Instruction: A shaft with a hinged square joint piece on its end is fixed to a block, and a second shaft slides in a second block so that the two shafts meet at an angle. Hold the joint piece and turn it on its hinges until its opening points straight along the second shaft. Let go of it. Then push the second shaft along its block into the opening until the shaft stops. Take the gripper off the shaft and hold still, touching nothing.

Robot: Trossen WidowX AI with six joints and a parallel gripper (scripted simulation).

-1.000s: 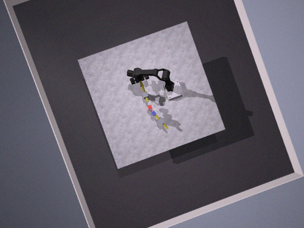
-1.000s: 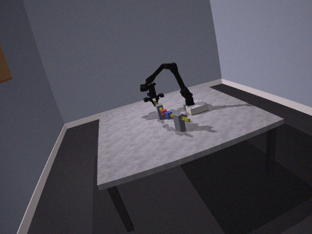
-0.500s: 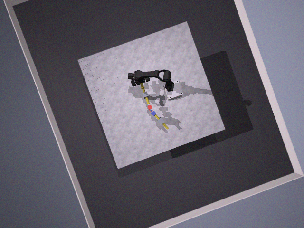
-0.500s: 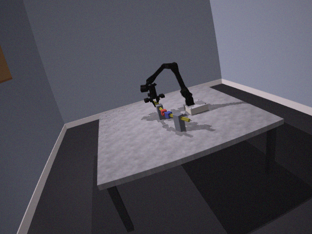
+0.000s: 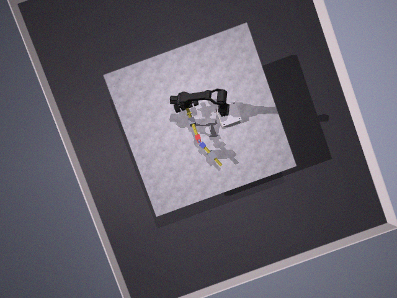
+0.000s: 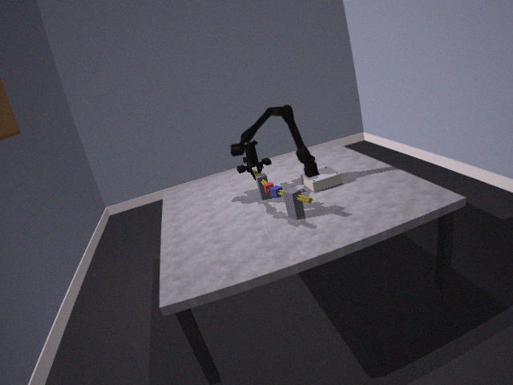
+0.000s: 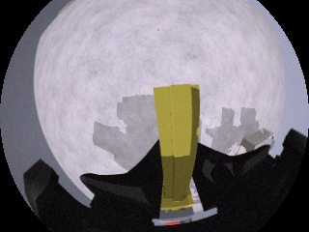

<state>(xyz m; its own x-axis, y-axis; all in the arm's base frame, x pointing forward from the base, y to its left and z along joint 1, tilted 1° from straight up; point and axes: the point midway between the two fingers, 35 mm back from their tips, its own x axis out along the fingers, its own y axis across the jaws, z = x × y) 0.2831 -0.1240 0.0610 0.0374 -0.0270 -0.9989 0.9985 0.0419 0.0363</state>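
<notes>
Claw (image 5: 187,106) (image 6: 256,172) (image 7: 172,141) clamped on outer end of sliding shaft (image 5: 195,128) (image 6: 263,181) (image 7: 178,121), likely for pushing; inner end at red joint (image 5: 197,137) (image 6: 268,188), beside blue piece (image 5: 202,144) (image 6: 275,191), between blocks (image 5: 192,122) (image 6: 261,187) (image 5: 211,155) (image 6: 294,204)

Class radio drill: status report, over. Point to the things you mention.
Gripper (image 5: 187,107) (image 6: 256,170) (image 7: 172,141) shut on second shaft (image 5: 194,128) (image 6: 263,181) (image 7: 176,121). Shaft tip at red joint piece (image 5: 197,137) (image 6: 268,188); seating unclear. No obstruction seen along shaft.
</notes>
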